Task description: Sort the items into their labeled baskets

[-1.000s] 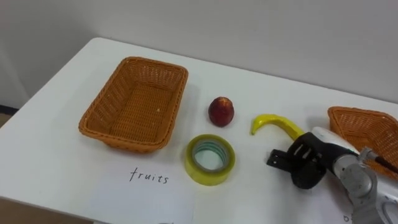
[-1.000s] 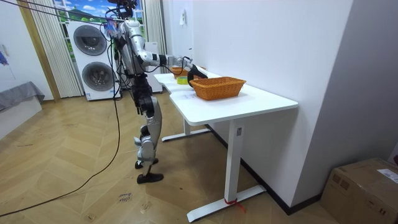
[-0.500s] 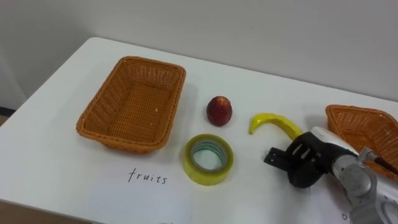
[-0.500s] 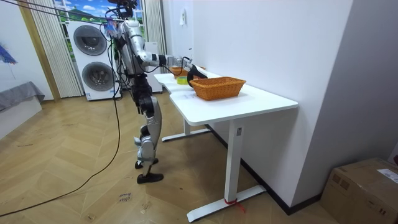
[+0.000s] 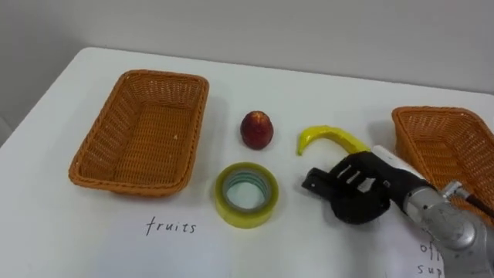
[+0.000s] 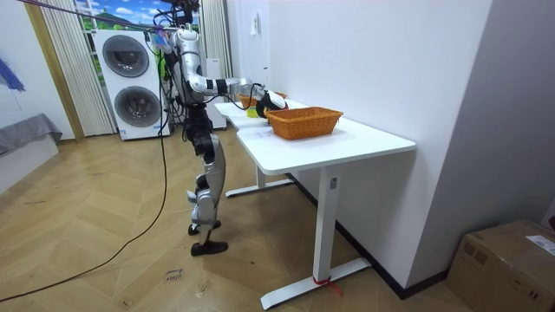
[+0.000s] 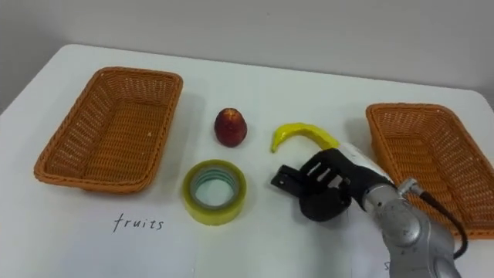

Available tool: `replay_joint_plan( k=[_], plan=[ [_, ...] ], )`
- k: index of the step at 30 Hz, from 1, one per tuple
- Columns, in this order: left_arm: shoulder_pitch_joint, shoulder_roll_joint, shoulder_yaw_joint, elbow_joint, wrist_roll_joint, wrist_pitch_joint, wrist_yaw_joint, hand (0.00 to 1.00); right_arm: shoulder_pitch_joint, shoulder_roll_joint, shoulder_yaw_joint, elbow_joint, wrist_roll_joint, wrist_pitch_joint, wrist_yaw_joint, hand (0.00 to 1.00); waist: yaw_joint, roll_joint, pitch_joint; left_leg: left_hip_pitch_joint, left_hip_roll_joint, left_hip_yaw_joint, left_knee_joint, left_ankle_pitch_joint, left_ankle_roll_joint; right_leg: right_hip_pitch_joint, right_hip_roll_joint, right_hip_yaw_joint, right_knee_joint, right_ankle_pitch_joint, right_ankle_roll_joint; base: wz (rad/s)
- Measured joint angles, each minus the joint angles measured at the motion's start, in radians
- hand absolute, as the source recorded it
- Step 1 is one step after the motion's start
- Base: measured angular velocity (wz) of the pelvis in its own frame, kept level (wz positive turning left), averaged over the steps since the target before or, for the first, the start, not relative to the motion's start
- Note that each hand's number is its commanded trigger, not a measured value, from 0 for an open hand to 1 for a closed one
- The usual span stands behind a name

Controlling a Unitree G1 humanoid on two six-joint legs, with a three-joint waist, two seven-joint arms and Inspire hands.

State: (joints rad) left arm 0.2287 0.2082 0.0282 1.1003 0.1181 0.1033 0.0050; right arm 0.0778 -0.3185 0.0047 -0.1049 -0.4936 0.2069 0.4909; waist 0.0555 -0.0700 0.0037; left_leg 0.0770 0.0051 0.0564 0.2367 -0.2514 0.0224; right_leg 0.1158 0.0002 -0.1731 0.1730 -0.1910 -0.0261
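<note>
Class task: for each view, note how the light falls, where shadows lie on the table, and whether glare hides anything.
Left eye view: soft, even light; the tape roll, red fruit, banana and right hand cast faint shadows on the table; no glare hides anything. Room view: the wall beneath the table looks shaded.
</note>
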Motion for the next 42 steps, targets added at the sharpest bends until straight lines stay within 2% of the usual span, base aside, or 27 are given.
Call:
replay_joint_plan(
  k=[6, 10, 12, 17, 19, 23, 26, 32, 39, 42],
  plan=[
    [0.014, 0.001, 0.032, 0.002, -0.008, -0.021, -0.018, 0.0, -0.001, 0.0, -0.068, -0.027, 0.107, -0.036, -0.009, 1.0, 0.003, -0.017, 0.0043, 0.003, 0.0, 0.0, -0.001, 0.0, 0.0, 0.007, 0.002, 0.004, -0.001, 0.0, 0.0, -0.01],
    [0.032, 0.001, 0.037, 0.002, -0.008, -0.021, -0.032, 0.0, -0.003, 0.0, -0.079, -0.033, 0.141, -0.046, -0.034, 1.0, 0.001, -0.025, 0.001, 0.003, 0.0, -0.001, 0.0, -0.001, 0.0, 0.012, 0.004, 0.002, 0.0, 0.0, 0.0, 0.0],
    [0.034, 0.001, 0.037, 0.003, -0.008, -0.021, -0.036, 0.0, -0.003, 0.0, -0.079, -0.033, 0.142, -0.049, -0.035, 1.0, 0.001, -0.023, 0.0014, 0.003, 0.0, -0.001, 0.0, -0.001, 0.001, 0.012, 0.003, 0.002, 0.002, 0.0, 0.0, 0.0],
    [0.048, -0.006, 0.048, 0.025, -0.008, -0.03, -0.039, 0.0, -0.004, 0.0, -0.12, -0.036, 0.143, -0.088, -0.061, 1.0, 0.001, -0.009, 0.0009, 0.006, -0.001, -0.001, 0.004, 0.0, 0.001, 0.011, 0.003, 0.005, 0.013, 0.0, 0.0, 0.0],
    [0.049, -0.009, 0.049, 0.025, -0.006, -0.031, -0.039, 0.0, -0.003, 0.001, -0.13, -0.046, 0.146, -0.089, -0.076, 1.0, 0.001, -0.008, 0.0017, 0.006, -0.001, -0.001, 0.004, 0.0, 0.001, 0.01, 0.004, 0.007, 0.013, 0.0, 0.0, 0.0],
    [0.053, -0.011, 0.049, 0.031, -0.006, -0.031, -0.039, 0.0, -0.003, 0.001, -0.145, -0.052, 0.171, -0.12, -0.117, 1.0, 0.0, -0.007, 0.0009, 0.006, -0.001, 0.0, 0.004, 0.001, 0.001, 0.01, 0.003, 0.009, 0.013, 0.0, 0.0, 0.0],
    [0.053, -0.011, 0.049, 0.032, -0.005, -0.032, -0.039, 0.0, -0.003, 0.001, -0.146, -0.052, 0.183, -0.128, -0.139, 1.0, -0.001, -0.014, -0.0006, 0.007, -0.002, 0.0, 0.004, 0.001, 0.001, 0.011, 0.003, 0.008, 0.013, -0.001, 0.0, 0.0],
    [0.051, -0.013, 0.048, 0.054, -0.003, -0.041, -0.041, 0.0, -0.004, 0.001, -0.146, -0.052, 0.188, -0.144, -0.211, 1.0, -0.002, -0.026, 0.0018, 0.006, -0.001, 0.0, 0.002, 0.001, 0.001, 0.012, 0.003, 0.007, 0.012, -0.001, 0.0, 0.0],
    [0.051, -0.014, 0.053, 0.056, -0.005, -0.039, -0.04, 0.0, -0.005, 0.001, -0.148, -0.052, 0.262, -0.145, -0.307, 1.0, -0.001, -0.023, 0.0024, 0.004, 0.0, 0.005, 0.001, 0.001, 0.001, 0.009, 0.003, 0.005, 0.012, -0.001, 0.0, 0.0],
    [0.051, -0.016, 0.089, 0.053, 0.003, -0.039, -0.04, 0.0, -0.008, 0.0, -0.161, -0.052, 0.283, -0.145, -0.344, 1.0, -0.002, -0.025, 0.002, 0.0, -0.001, 0.009, 0.001, 0.001, 0.001, 0.004, 0.002, 0.002, 0.012, -0.001, 0.0, 0.0]
  ],
)
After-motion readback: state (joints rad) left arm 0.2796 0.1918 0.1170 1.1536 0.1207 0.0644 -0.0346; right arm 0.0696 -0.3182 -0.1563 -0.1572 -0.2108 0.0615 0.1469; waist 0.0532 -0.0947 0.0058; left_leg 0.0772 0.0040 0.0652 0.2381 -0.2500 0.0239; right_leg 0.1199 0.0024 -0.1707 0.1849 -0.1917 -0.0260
